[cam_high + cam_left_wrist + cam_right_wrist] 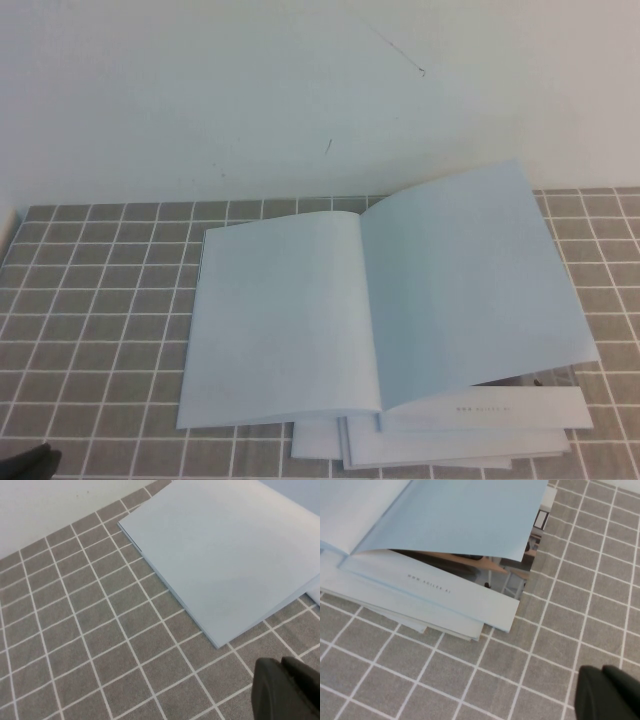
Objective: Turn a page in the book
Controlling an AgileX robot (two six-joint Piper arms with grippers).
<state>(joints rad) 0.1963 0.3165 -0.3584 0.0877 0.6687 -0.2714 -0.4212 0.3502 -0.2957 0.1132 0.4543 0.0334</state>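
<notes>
The book [280, 320] lies open on the grey tiled surface, showing plain pale bluish-white pages. Its right-hand page [470, 280] is raised and arched, its outer edge off the sheets beneath. In the right wrist view this page [465, 515] hangs above a sheet with colour photos [505, 567]. My left gripper [30, 462] is at the near left corner, clear of the book, and looks shut and empty in the left wrist view [282, 667]. My right gripper [602, 672] is shut and empty over the tiles, near the book's near right corner. It is out of the high view.
White booklets [450, 445] are stacked under the book and stick out at its near edge; they also show in the right wrist view [420, 610]. The grey tiled surface [100, 300] spreads to the left and right. A white wall [200, 100] stands behind.
</notes>
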